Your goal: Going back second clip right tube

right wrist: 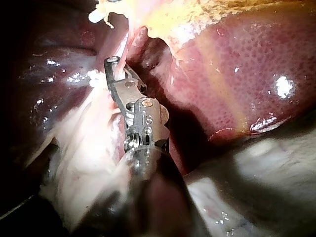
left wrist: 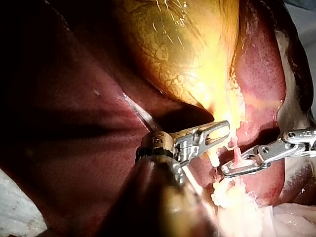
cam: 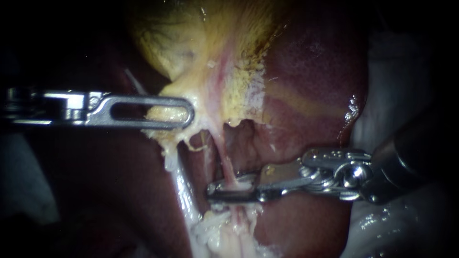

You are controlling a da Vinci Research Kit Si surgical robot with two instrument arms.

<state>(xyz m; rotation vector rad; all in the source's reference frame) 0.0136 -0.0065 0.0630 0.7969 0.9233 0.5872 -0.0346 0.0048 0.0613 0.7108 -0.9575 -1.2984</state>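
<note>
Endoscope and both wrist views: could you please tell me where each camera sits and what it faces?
Endoscope: close to the tissue, facing gallbladder, liver and tube; left instrument and right instrument enter from opposite sides.
Left wrist: on the left arm, looking along its shaft to the tool holding the gallbladder.
Right wrist: on the right arm, looking along its shaft to the tool at the tube.
Shared: endoscope and left wrist show both instruments.
</note>
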